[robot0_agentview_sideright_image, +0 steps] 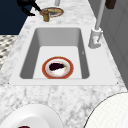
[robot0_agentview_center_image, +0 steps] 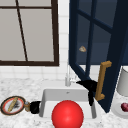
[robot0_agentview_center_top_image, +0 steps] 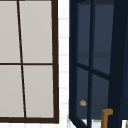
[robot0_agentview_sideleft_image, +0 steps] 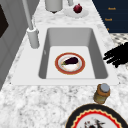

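My left hand (robot0_agentview_center_image: 35,107) hovers by the sink's left edge, right of a small amber jar (robot0_agentview_center_image: 26,106) and a red-rimmed plate (robot0_agentview_center_image: 12,105) holding food. In the right side view the left hand (robot0_agentview_sideright_image: 26,5) is near the jar (robot0_agentview_sideright_image: 45,15). In the left side view it (robot0_agentview_sideleft_image: 116,56) hangs off the counter's front edge with fingers spread. My right hand (robot0_agentview_center_image: 90,86) floats open just left of the brass handle (robot0_agentview_center_image: 102,80) on the swung-out navy cabinet door (robot0_agentview_center_image: 113,50). A red-rimmed plate with an eggplant (robot0_agentview_sideleft_image: 70,63) lies in the sink (robot0_agentview_sideleft_image: 98,57).
A red ball (robot0_agentview_center_image: 67,115) shows low before the sink. The faucet (robot0_agentview_center_image: 67,78) stands behind the basin. At the right are a white canister (robot0_agentview_center_image: 123,82) and a plate with a dark red fruit (robot0_agentview_center_image: 125,107). A small tan item (robot0_agentview_center_top_image: 83,102) sits inside the cabinet.
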You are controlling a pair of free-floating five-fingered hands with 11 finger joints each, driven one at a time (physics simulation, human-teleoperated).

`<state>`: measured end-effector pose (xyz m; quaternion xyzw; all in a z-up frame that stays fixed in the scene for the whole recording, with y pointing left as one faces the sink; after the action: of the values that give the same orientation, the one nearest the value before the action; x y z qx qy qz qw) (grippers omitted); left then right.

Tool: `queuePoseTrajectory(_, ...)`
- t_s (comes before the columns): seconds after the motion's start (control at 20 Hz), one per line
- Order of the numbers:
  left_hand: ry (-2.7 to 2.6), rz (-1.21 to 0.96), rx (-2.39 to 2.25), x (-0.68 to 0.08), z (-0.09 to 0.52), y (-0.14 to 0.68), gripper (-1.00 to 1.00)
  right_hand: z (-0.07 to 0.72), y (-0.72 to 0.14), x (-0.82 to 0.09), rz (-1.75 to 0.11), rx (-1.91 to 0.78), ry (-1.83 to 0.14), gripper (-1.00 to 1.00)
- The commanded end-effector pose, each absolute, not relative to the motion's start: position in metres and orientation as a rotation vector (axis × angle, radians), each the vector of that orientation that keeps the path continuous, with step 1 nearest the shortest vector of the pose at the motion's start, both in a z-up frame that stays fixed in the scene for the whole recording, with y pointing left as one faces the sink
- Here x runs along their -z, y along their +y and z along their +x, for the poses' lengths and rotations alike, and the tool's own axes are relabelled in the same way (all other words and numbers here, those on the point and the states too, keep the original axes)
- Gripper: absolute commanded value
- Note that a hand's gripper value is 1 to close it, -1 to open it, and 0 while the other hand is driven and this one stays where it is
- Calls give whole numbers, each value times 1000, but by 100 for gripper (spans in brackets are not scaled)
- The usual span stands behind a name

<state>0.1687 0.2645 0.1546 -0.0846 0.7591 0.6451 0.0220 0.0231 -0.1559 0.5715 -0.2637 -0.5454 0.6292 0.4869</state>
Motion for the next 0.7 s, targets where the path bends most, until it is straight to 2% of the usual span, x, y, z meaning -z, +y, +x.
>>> queuePoseTrajectory(0.0, 2352, -262, -1999, -155, 169, 265, 0, 46, -178, -552, -633, -1542, -1333, -100)
queuePoseTrajectory(0.65, 2352, -262, -1999, -155, 169, 265, 0, 116, -232, -514, -555, -1584, -1469, -100)
